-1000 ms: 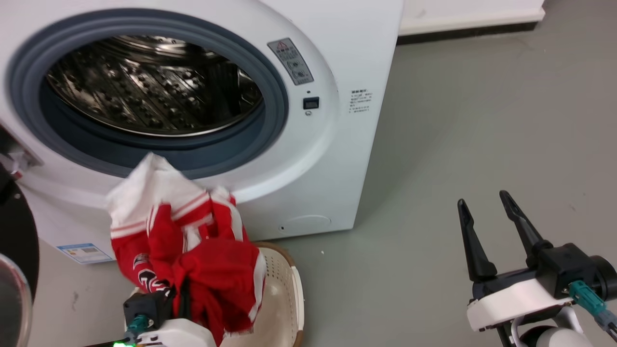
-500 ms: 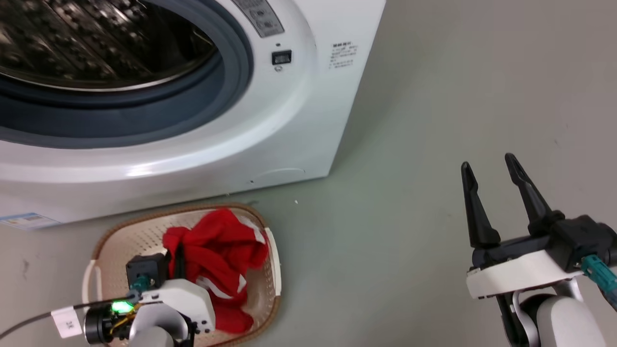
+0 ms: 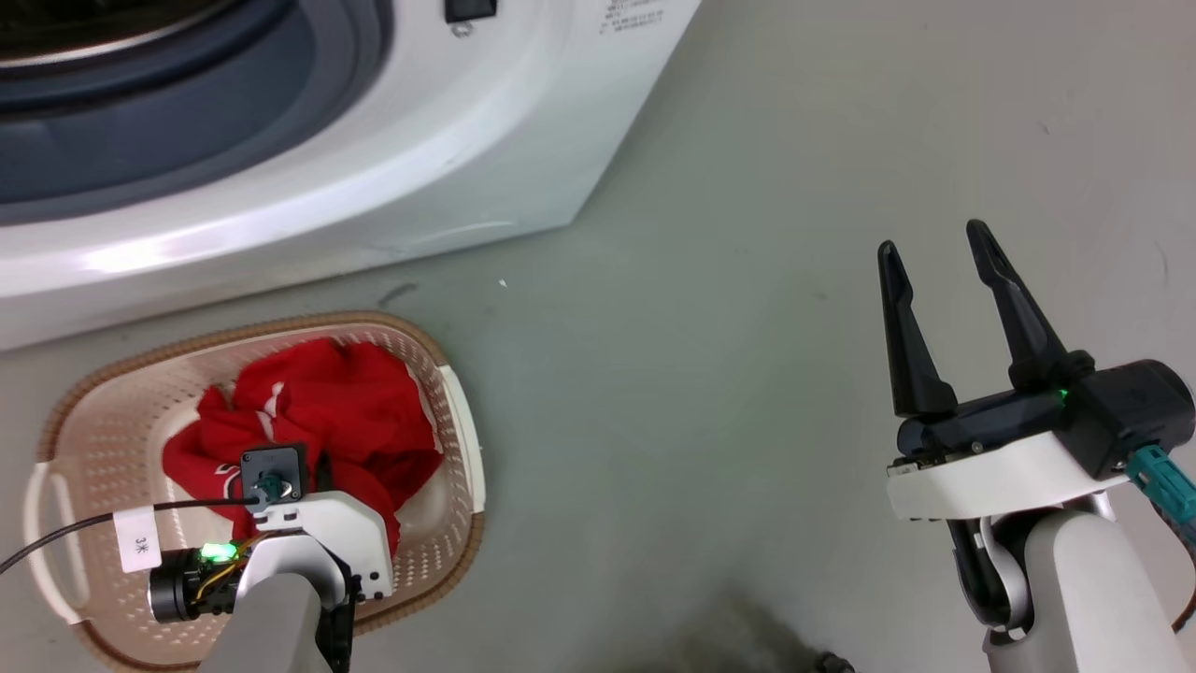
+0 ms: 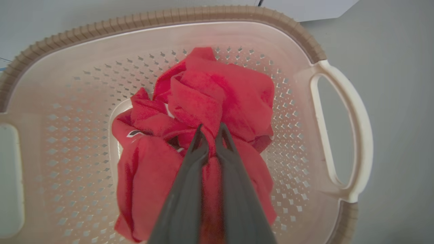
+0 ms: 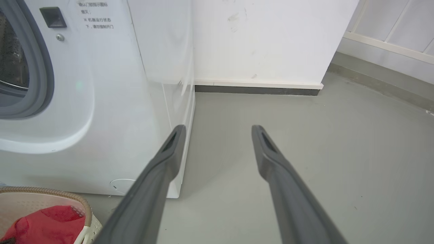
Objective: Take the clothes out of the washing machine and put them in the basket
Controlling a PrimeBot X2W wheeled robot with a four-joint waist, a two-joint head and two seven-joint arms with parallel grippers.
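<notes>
The red clothes (image 3: 327, 411) (image 4: 210, 101) lie bunched inside the cream basket (image 3: 103, 411) (image 4: 84, 67) on the floor, just in front of the white washing machine (image 3: 308, 196) (image 5: 112, 101). My left gripper (image 4: 210, 128) points down into the basket and is shut on a fold of the red clothes. In the head view its fingers are hidden under its wrist. My right gripper (image 3: 932, 238) (image 5: 218, 128) hovers open over bare floor to the right, holding nothing. A corner of the clothes (image 5: 44, 223) and basket shows in the right wrist view.
Grey floor (image 3: 747, 280) stretches to the right of the washing machine. A white wall with a dark skirting (image 5: 257, 89) stands behind it. The basket's white handle (image 4: 352, 135) sits on its right side in the left wrist view.
The head camera has tilted further down, so the porthole has slid partly out of frame. The clothes, hanging over the basket a second ago, now lie lower inside it.
</notes>
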